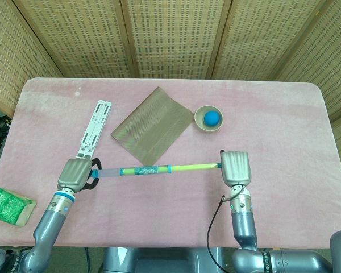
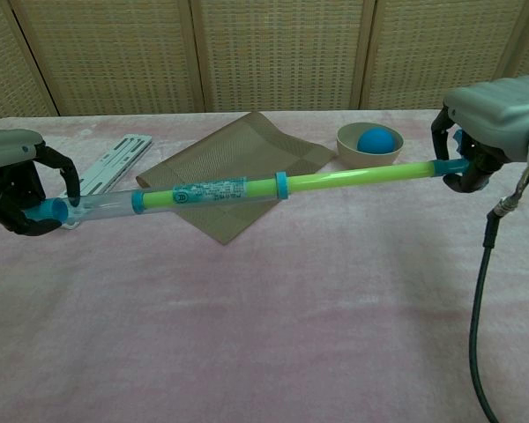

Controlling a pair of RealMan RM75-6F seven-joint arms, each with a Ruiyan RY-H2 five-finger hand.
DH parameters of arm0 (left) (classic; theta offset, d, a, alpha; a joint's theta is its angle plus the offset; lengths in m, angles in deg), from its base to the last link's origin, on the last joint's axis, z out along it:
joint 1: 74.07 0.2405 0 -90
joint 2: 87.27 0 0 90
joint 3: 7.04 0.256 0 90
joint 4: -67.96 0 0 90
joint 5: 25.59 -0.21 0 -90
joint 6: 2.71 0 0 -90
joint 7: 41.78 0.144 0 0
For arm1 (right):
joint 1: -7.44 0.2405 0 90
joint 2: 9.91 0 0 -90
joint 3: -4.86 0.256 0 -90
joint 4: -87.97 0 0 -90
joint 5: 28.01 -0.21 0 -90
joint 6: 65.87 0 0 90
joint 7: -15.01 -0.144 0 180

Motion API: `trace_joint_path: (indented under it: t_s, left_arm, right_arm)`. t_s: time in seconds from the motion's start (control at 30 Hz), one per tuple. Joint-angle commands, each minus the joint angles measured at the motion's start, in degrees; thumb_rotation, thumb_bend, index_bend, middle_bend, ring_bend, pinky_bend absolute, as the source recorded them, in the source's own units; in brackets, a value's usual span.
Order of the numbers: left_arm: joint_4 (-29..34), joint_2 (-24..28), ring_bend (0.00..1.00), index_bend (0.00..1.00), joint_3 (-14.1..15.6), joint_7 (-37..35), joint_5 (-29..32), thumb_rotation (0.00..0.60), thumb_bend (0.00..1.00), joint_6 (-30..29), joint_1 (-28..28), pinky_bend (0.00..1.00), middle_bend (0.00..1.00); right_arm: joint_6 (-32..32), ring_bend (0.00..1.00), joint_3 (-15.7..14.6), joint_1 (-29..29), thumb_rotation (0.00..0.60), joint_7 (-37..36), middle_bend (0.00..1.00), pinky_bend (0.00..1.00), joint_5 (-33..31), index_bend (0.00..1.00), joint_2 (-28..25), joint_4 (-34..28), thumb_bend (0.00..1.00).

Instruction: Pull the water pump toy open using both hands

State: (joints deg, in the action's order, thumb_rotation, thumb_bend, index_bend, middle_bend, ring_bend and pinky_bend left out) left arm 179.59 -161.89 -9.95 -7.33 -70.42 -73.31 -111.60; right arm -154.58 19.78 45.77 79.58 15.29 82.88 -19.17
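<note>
The water pump toy (image 1: 153, 169) (image 2: 220, 190) is a long green tube with blue rings and a clear barrel, held level above the pink table. My left hand (image 1: 75, 174) (image 2: 22, 189) grips its clear left end with curled fingers. The green plunger rod (image 2: 361, 176) sticks out to the right, where my right hand (image 1: 235, 167) (image 2: 489, 132) grips its blue tip. The rod is drawn far out of the barrel, and the two hands are wide apart.
A brown woven mat (image 1: 152, 131) lies behind the toy. A small bowl (image 1: 208, 125) at the mat's right holds a blue ball (image 1: 212, 118). A white slotted strip (image 1: 93, 128) lies at the left, a green packet (image 1: 8, 206) at the front-left corner.
</note>
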Motion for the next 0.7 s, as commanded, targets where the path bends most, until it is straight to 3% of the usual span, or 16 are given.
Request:
trace_joint_path:
  t_s: [0.03,0.3,0.7]
  left_arm:
    - [-0.24,1.76,0.83,0.57,1.7,-1.52,-2.22,0.6,0.43,-0.57,1.68,0.74,0.93]
    - [-3.02,5.26,0.83,0.57,3.53,-7.75,-5.8,0.6,0.43,0.82,5.34,0.74,0.93]
    - [-3.35,7.8,0.83,0.57,3.13,-10.39,-8.44,0.6,0.43,2.27,7.23,0.74,0.93]
  right_arm:
    - [0.05,1.0,-0.22,-0.5,0.6,-0.84,1.0,0.74,0.09,0.83,-0.89,-0.06,0.61]
    - [-1.12,1.0,-0.61,-1.27,0.6,-1.13,1.0,0.74,0.26,0.83,-2.99,-1.31,0.61]
    - [-2.19,1.0,-1.09,-1.91,0.6,-1.48,1.0,0.74,-0.01,0.83,-4.59,-3.28,0.61]
